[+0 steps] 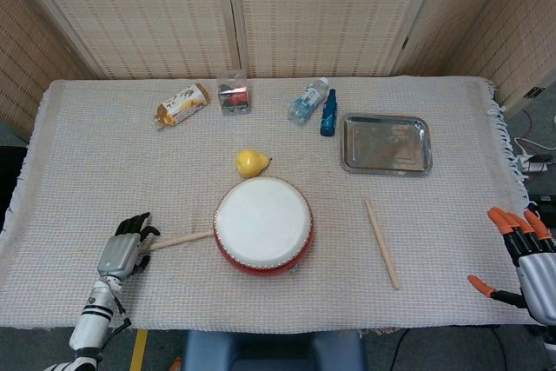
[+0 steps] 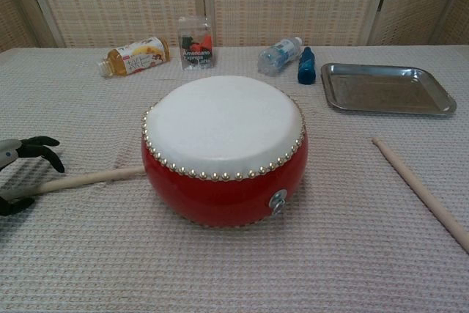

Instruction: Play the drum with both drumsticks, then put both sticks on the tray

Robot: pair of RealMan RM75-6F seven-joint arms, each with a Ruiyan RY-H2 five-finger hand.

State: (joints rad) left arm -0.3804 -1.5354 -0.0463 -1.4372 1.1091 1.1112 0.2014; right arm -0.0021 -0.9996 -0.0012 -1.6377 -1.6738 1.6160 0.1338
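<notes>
**A:** Where is the left hand?

**B:** At 8 o'clock from the drum, low over the outer end of the left drumstick. Its dark fingers arch above the wood and the thumb sits on the near side, spread rather than clamped. Whether a fingertip touches the stick, the chest view is too cropped to tell; it looks like nothing is held.

**A:** And the right hand?

**B:** Far out at 4 o'clock, at the table's edge, orange-tipped fingers splayed and holding nothing. It is well apart from the right drumstick, which lies flat on the cloth at 3 o'clock from the drum, running front to back.

**A:** The left stick's other end?

**B:** It points at the drum's red wall, just beside or touching it.

**A:** The tray?

**B:** At 2 o'clock from the drum, well beyond the right stick.

**A:** Anything else?

**B:** A yellow pear at 12 o'clock, just behind the drum. Farther back, 2 clear bottles, a blue bottle and a small box.
</notes>
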